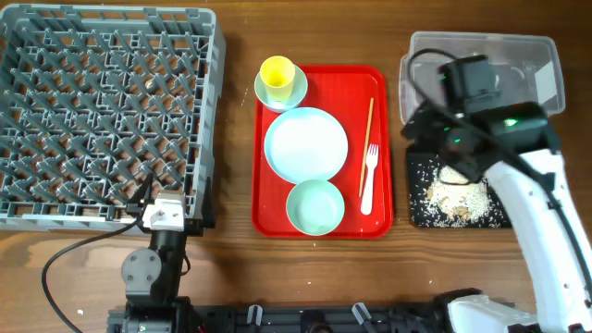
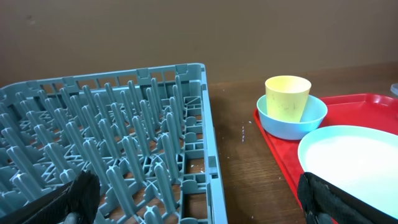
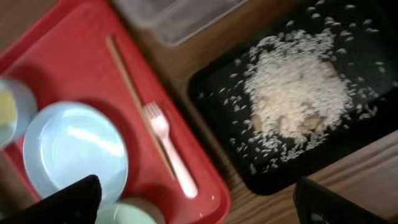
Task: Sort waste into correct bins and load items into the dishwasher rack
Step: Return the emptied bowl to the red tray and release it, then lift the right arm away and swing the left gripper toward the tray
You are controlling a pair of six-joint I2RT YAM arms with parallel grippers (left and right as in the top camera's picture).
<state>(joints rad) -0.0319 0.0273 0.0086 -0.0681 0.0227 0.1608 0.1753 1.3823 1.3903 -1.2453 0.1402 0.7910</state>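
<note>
The grey dishwasher rack (image 1: 102,111) fills the left of the table. On the red tray stand a yellow cup (image 1: 277,76) inside a blue-green bowl (image 2: 292,118), a pale plate (image 1: 305,143) and a second bowl (image 1: 314,205). A chopstick (image 1: 366,146) and a white fork (image 3: 168,149) lie beside them. White rice scraps (image 3: 292,93) are heaped in the black tray (image 1: 421,208). The clear tub (image 1: 518,55) sits behind it. My right gripper (image 3: 199,208) hangs open and empty over the gap between red tray and black tray. My left gripper (image 2: 202,205) is open over the rack's right rim.
The red tray (image 1: 268,217) lies between the rack and the bins. My right arm (image 1: 481,129) covers part of the clear tub and the black tray from above. A black cable (image 1: 65,254) trails over the wooden table near the left arm's base.
</note>
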